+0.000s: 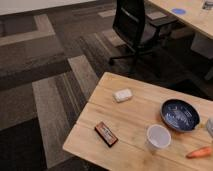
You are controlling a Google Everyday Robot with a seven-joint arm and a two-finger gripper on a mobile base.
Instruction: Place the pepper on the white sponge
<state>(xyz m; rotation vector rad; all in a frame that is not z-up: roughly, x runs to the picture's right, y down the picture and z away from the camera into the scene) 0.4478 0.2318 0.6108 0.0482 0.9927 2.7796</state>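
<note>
The small orange-red tapered pepper (200, 152) lies on its side near the front right corner of the light wooden table (135, 117), well apart from the small white rounded sponge (122, 95) near the table's far left edge. Between them stand a dark blue round bowl (180, 115) and a translucent white round cup (158, 137). A flat red-and-black rectangular box (106, 134) rests near the front left edge. The gripper is out of frame beyond the right border, released and grasping nothing; only a pale grey sliver of the arm (209, 127) shows.
</note>
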